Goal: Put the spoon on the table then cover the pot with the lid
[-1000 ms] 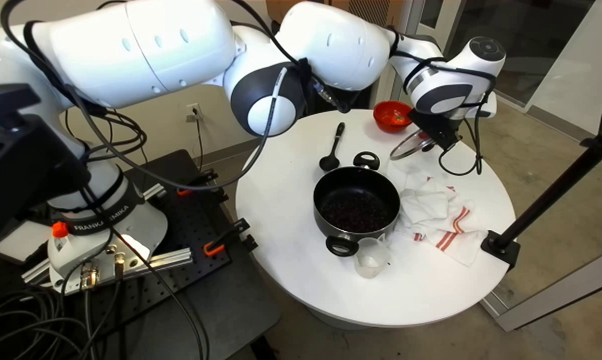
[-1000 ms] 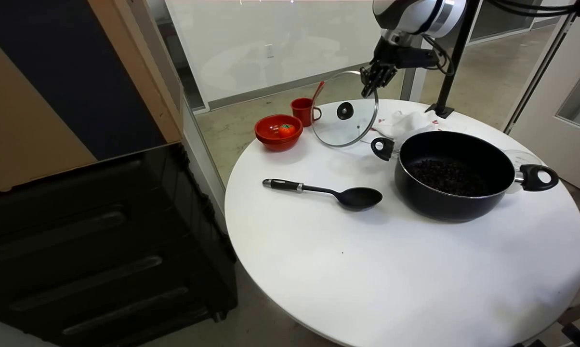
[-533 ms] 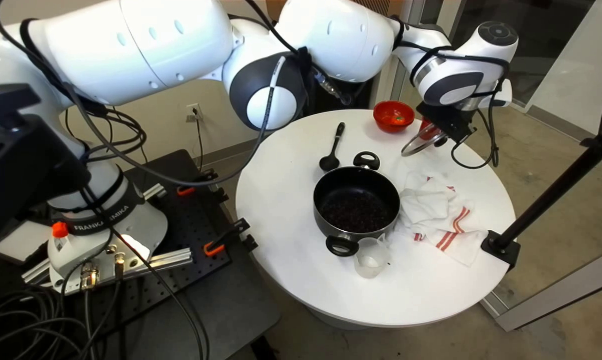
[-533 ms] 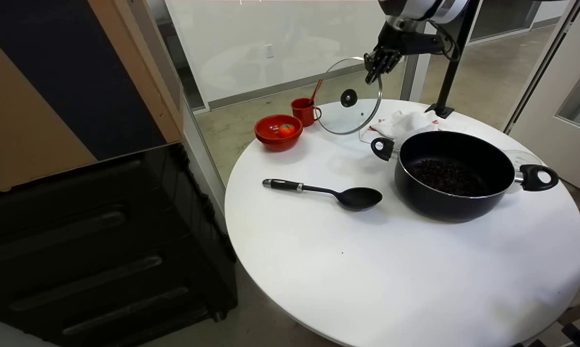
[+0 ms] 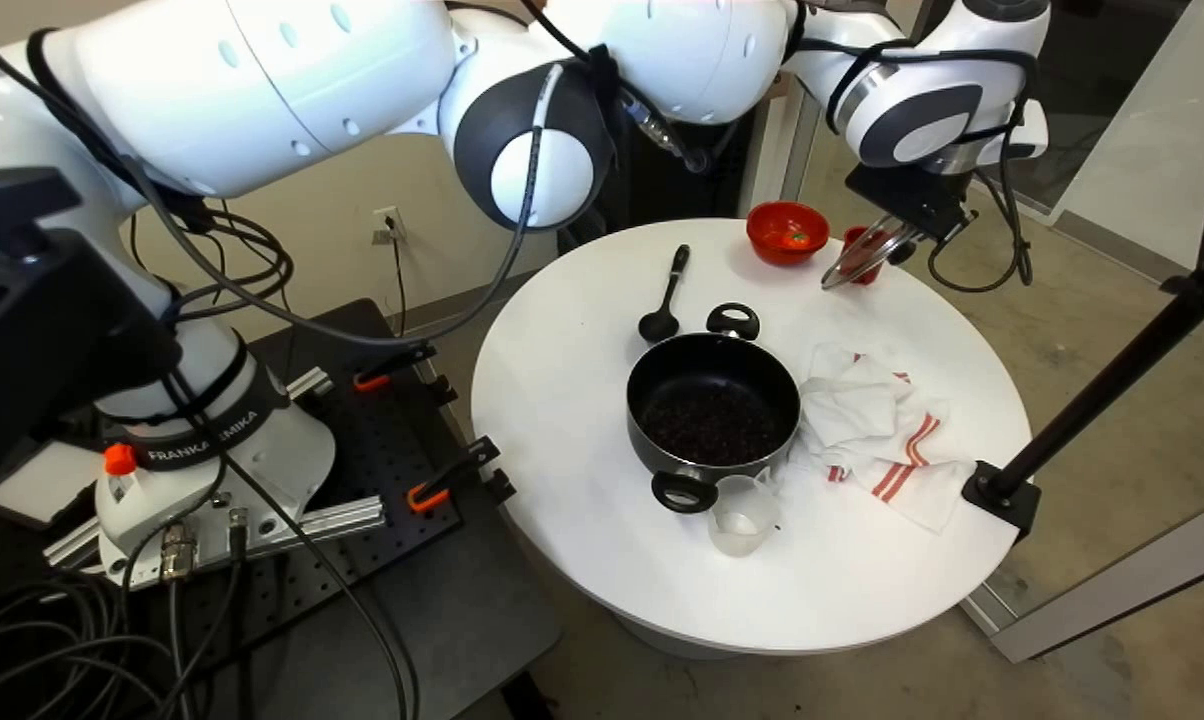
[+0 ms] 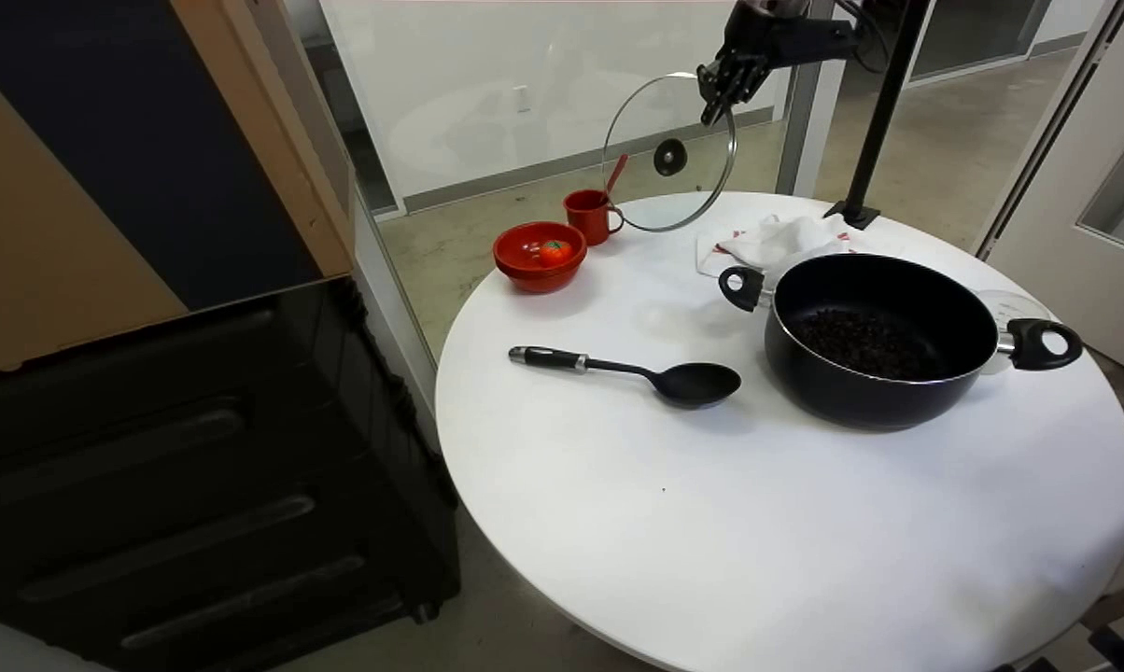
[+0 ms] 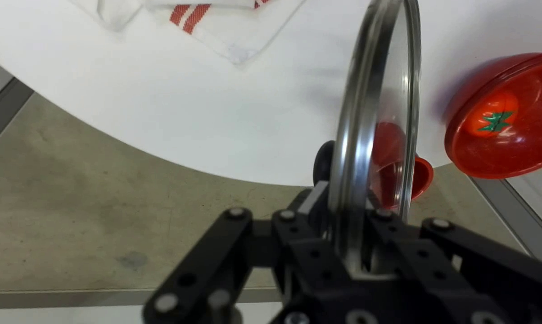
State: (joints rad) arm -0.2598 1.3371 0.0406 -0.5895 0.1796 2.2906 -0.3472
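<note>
Aloft, tool [image 7: 345, 213] pinching tilted glass lid [image 6: 670, 157], black spoon [image 6: 688, 384] near black pot [image 6: 870, 403], both on white table [image 6: 758, 523].

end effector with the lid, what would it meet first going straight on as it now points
The lid gripped in the end effector leads and would probably meet the table first. In the wrist view the red mug shows behind the glass, perhaps in its path; depth is unclear.

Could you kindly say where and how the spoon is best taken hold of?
Probably by its slim handle, from above, closing across its width, once the gripper has released the lid: the spoon lies on the table, that handle pointing away from the pot.
</note>
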